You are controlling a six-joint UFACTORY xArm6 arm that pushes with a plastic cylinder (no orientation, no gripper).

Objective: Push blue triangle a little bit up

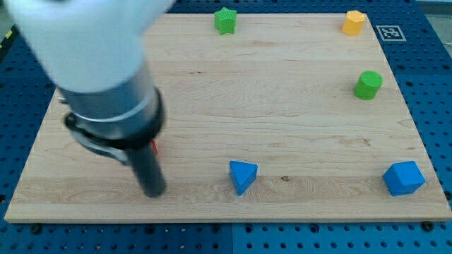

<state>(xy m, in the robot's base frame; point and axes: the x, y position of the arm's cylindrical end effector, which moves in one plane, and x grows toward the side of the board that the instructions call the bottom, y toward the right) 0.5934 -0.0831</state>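
Approach step: my tip (155, 192) sitting apart, view's left of blue triangle (242, 176). No hand, nothing held. Next: getting below triangle, pushing briefly up.

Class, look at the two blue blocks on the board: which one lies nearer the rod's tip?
The blue triangle, near the view's bottom centre, just right of my tip. The other blue block sits far off at the bottom right corner.

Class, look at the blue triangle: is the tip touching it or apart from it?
Apart. My tip stands on bare board to the view's left of the blue triangle, with wood showing between them.
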